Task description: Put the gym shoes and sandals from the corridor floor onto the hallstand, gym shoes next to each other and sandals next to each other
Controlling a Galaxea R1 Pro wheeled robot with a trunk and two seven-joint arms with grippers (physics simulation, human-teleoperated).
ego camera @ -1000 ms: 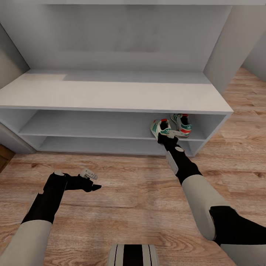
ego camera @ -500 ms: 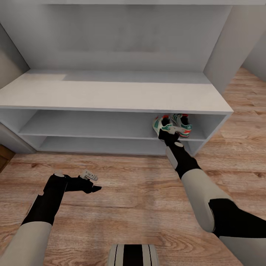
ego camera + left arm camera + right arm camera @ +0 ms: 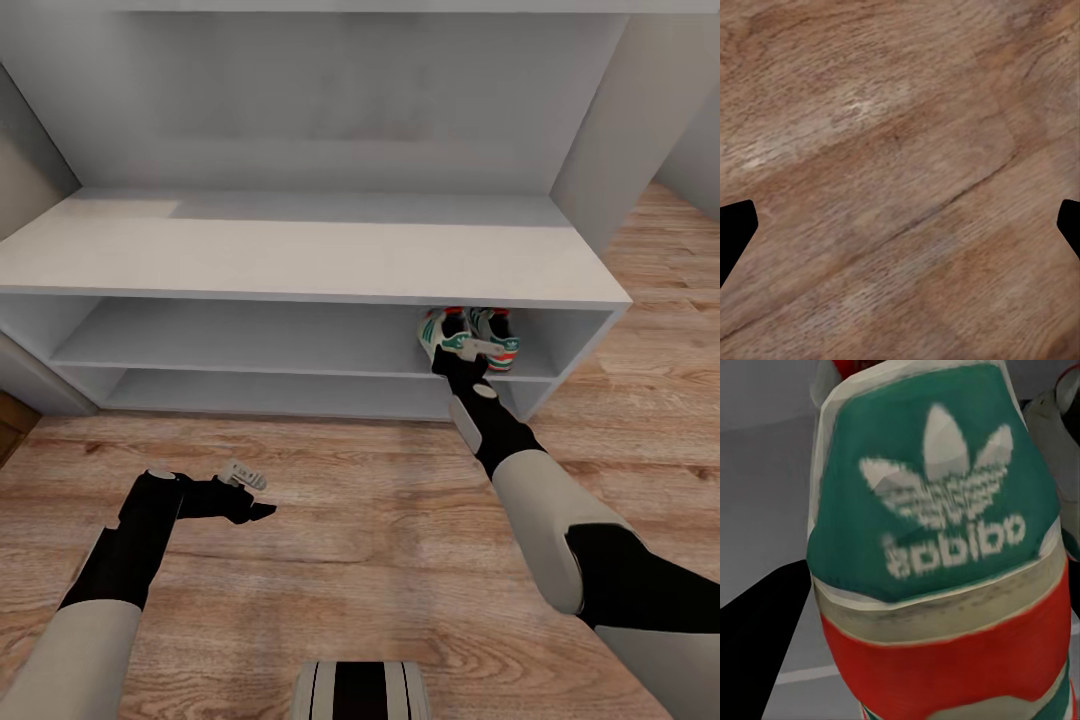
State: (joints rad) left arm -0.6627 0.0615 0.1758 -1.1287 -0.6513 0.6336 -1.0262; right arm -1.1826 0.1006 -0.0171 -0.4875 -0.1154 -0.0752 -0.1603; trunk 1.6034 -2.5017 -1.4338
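Observation:
Two gym shoes stand side by side at the right end of the upper shelf of the hallstand (image 3: pixel 300 255). My right gripper (image 3: pixel 458 362) is shut on the heel of the left gym shoe (image 3: pixel 438 338), reaching in under the flat top. The other gym shoe (image 3: pixel 497 336) sits just to its right. Up close, the held shoe's green and red-orange heel (image 3: pixel 937 547) sits between the fingers (image 3: pixel 772 645), with the second shoe (image 3: pixel 1066 412) beside it. My left gripper (image 3: pixel 255 495) hangs open over the corridor floor (image 3: pixel 900 150). The sandals are out of view.
The hallstand's tall grey back panel (image 3: pixel 330 100) rises behind the flat top. Its lower shelf (image 3: pixel 260 392) lies just above the floor. A grey wall (image 3: pixel 610 130) stands to the right of the unit. Wood flooring (image 3: pixel 380 520) spreads in front.
My right gripper has pushed the held gym shoe further in on the upper shelf, closer to the other shoe. The left arm has barely moved.

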